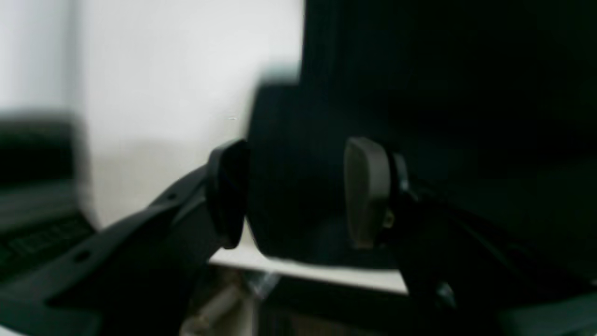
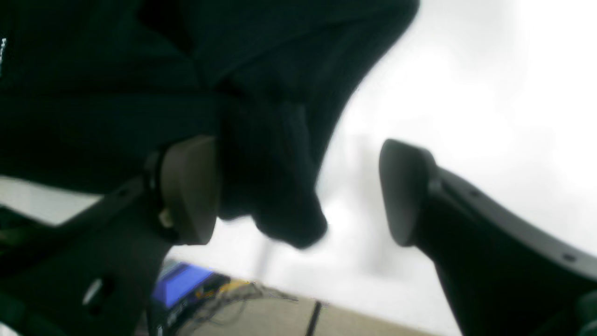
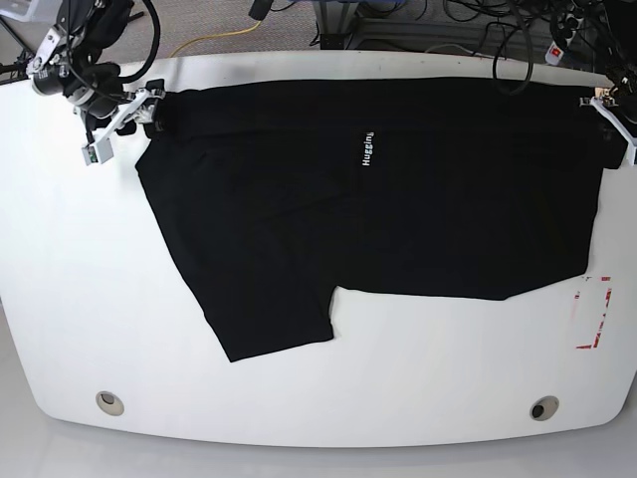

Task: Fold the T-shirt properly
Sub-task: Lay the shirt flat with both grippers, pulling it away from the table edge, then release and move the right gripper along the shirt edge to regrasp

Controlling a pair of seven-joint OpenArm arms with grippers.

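The black T-shirt point(image 3: 418, 209) lies spread across the white table point(image 3: 80, 299), one sleeve pointing toward the front edge and a small white print point(image 3: 366, 149) near its far edge. My right gripper point(image 3: 119, 118) is at the shirt's far left corner. In the right wrist view that gripper point(image 2: 298, 191) is open wide, a hanging fold of the T-shirt point(image 2: 270, 186) resting against one finger only. My left gripper point(image 3: 612, 115) is at the far right corner. In the left wrist view it point(image 1: 298, 193) stands open with a fold of the T-shirt point(image 1: 298, 154) between its fingers.
A red-marked paper patch point(image 3: 595, 314) lies near the table's right edge. Two round holes point(image 3: 109, 401) point(image 3: 542, 407) sit near the front edge. Cables and equipment crowd the floor behind the table, and a blue box point(image 2: 179, 284) shows below the right gripper.
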